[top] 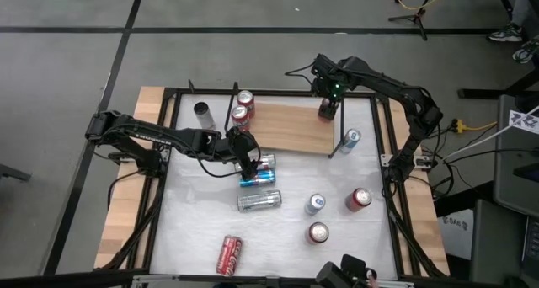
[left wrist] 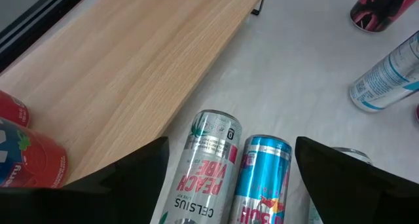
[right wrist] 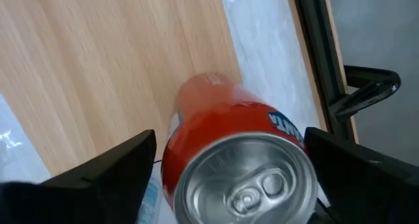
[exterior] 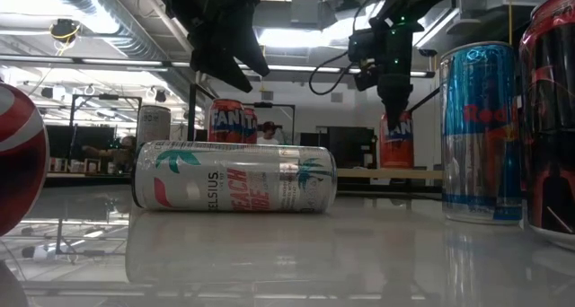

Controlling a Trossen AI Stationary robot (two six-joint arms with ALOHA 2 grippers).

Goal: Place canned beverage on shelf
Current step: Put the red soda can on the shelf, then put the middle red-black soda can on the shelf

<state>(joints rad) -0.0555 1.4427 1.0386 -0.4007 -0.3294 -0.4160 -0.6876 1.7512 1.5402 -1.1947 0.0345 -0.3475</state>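
While the right claw [top: 327,105] hangs over the shelf [top: 290,125] at about one o'clock on the table [top: 194,225], its fingers stand spread on either side of an orange can [right wrist: 236,158] that sits upright on the board near its right end. The right wrist view shows clear gaps between the dark fingers and the can's wall, so I judge this the letting-go step. To do it well, the claw should lift straight up, with no sideways drift, until the fingertips clear the can's rim (a brush against the top could tip it toward the board's edge, which lies close by).

Two more cans [top: 242,108] already stand upright at the shelf's left end, around eleven o'clock, so the board has room between them and the new one.

Over the middle of the table, the left claw [top: 247,163] hovers with its fingers spread above two cans lying on their sides, a blue can [left wrist: 262,178] and a white Celsius can [left wrist: 206,165], touching or nearly so. A good pick there calls for coming down centred on one can only, fingers across its width, so the neighbour is not nudged into rolling.

Other cans wait toward five and six o'clock: another lying silver can [top: 258,200], three standing ones and a red can [top: 229,254] on its side.
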